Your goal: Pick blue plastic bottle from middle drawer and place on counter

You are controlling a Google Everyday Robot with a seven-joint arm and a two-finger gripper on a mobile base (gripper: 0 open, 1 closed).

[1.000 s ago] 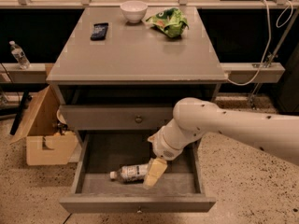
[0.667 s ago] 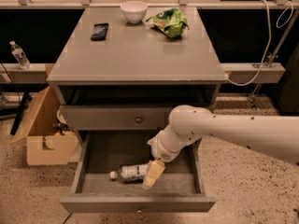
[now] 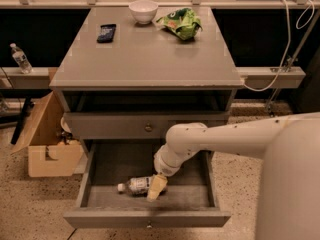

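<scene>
**Gripper (image 3: 156, 188) low in the middle drawer (image 3: 192, 196), at the right end of the blue plastic bottle (image 3: 136, 184)**

The gripper hung inside the pulled-out middle drawer, its cream tip pointing down and overlapping the base end of the blue plastic bottle. Whether it was gripping the bottle, closed, or open could not be told. The bottle lay on its side on the drawer's flat grey bottom, a little left of centre and towards the front. Its white cap pointed left, away from the gripper, and its pale label faced up. Most of the bottle showed to the left of the gripper, and only its right end was covered.

The robot's white arm (image 3: 235, 136) came in from the right edge, crossed in front of the cabinet, and bent down at a rounded joint into the drawer.

The counter (image 3: 145, 59) spread wide and grey above, well apart from the bottle. Below it was an open, dark slot, then a closed drawer front (image 3: 110, 125) with a small round knob (image 3: 148, 128). The middle drawer stood out beneath that.

A cardboard box (image 3: 47, 154) sat on the speckled floor to the left of the cabinet.

At the far edge of the counter lay a crumpled green bag (image 3: 181, 23), with a white bowl (image 3: 143, 10) just to its left. A dark phone (image 3: 106, 32) lay further left and nearer.

A clear water bottle (image 3: 20, 59) stood on a ledge to the left of the cabinet.
</scene>
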